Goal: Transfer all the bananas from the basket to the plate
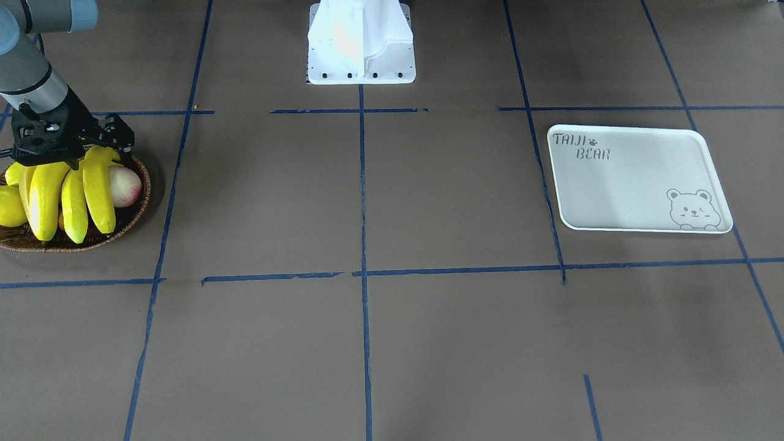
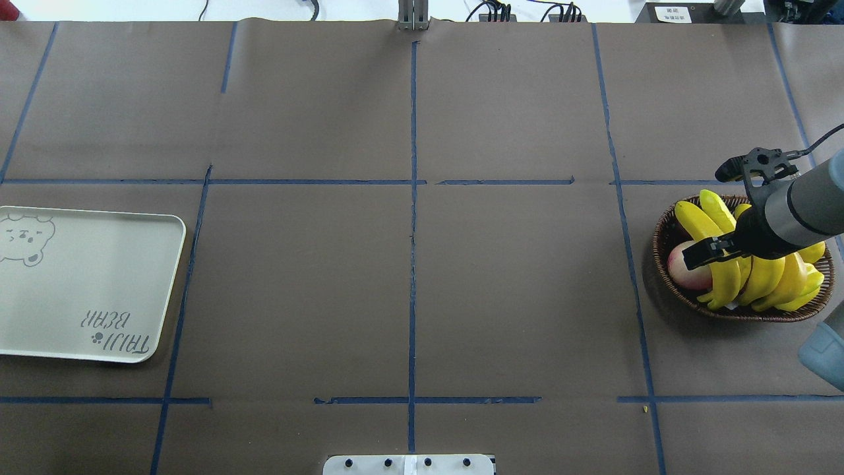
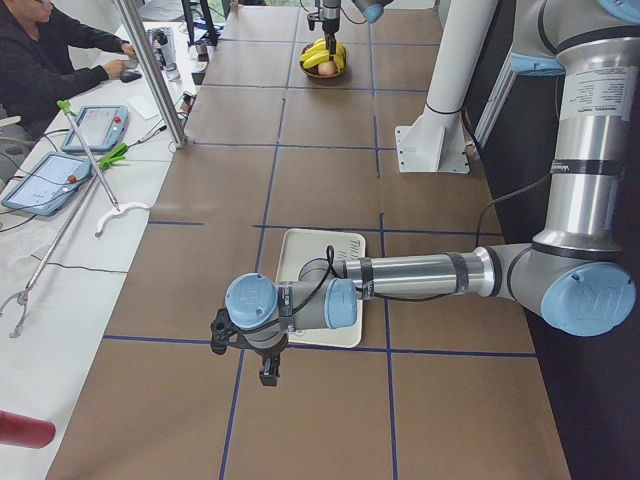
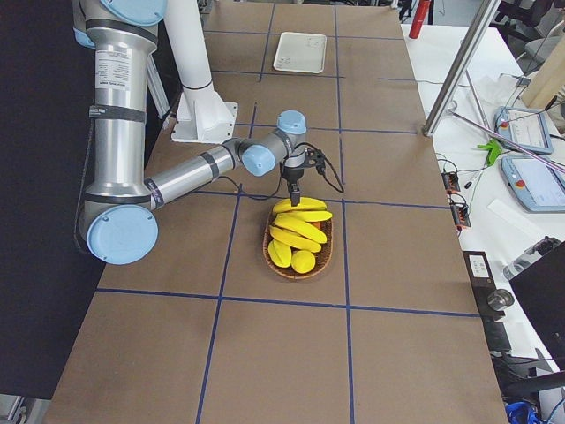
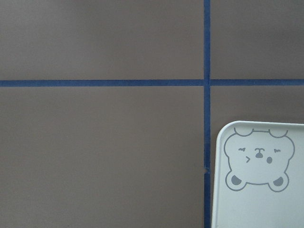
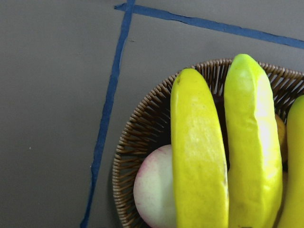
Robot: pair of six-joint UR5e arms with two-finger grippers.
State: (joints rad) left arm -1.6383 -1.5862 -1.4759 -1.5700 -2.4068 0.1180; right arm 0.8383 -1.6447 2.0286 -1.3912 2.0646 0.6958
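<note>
Several yellow bananas [image 1: 67, 196] lie side by side in the brown wicker basket [image 1: 138, 211] at the table's right end; they also show in the overhead view [image 2: 722, 277] and fill the right wrist view [image 6: 199, 156]. My right gripper [image 1: 70, 154] hangs low over the bananas' robot-side ends, and its jaws look spread, holding nothing. The white plate [image 1: 637, 177] lies bare at the table's left end. My left gripper [image 3: 262, 366] hovers over the table just past the plate's bear corner [image 5: 259, 164]. It is open.
A pink-white peach [image 1: 125, 185] and a plump yellow fruit [image 1: 11, 205] share the basket. The white robot base [image 1: 361, 49] stands at the table's middle back. An operators' desk with tablets [image 3: 95, 125] runs along the far side.
</note>
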